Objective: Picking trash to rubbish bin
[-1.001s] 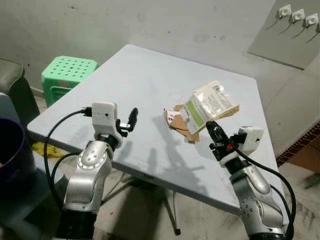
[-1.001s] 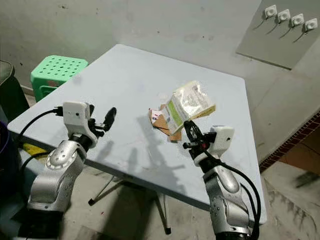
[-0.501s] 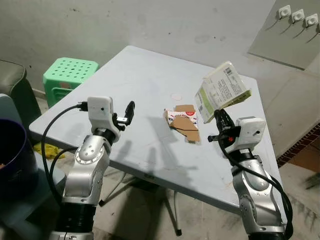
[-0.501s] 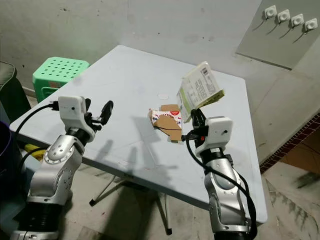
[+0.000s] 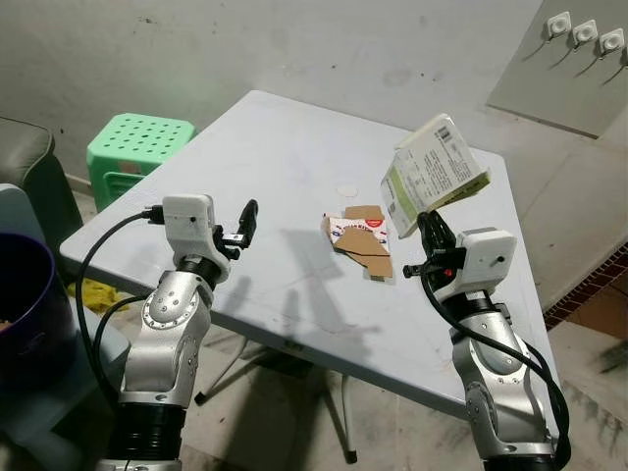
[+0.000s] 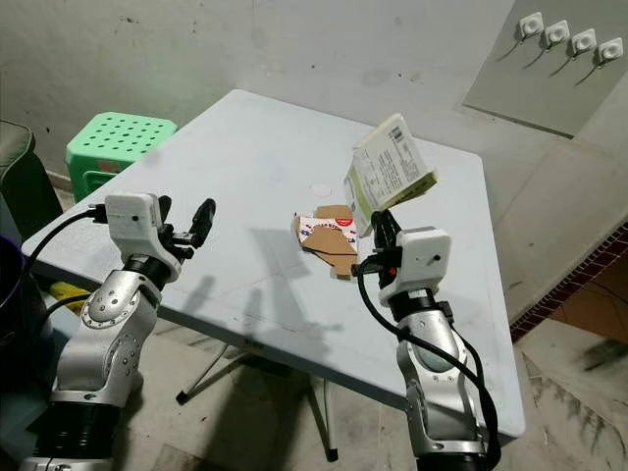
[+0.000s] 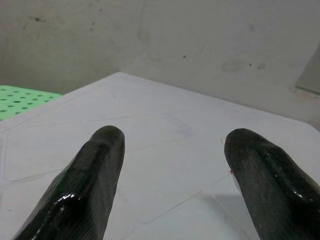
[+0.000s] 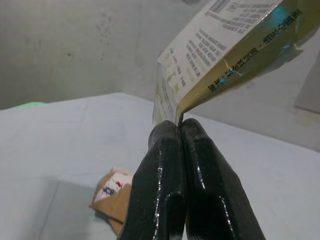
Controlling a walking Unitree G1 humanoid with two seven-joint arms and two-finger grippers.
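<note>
The right gripper (image 5: 429, 228) is pinched shut on the lower edge of an empty carton (image 5: 432, 175), held in the air above the table (image 5: 265, 157) at about 2 o'clock. It looks like the carrying step: next comes a turn toward the dark bin (image 5: 22, 294) at 9 o'clock. The left gripper (image 7: 170, 165) hovers with fingers apart. Torn cardboard (image 5: 361, 238) lies mid-table; a green stool (image 5: 132, 142) stands at 10 o'clock beside a stained wall.

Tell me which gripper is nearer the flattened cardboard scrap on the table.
Right. The right gripper hangs just beside the cardboard scrap, jaws pinched on the lifted carton. The left gripper hovers with jaws open near the table's front left edge, farther off.
</note>
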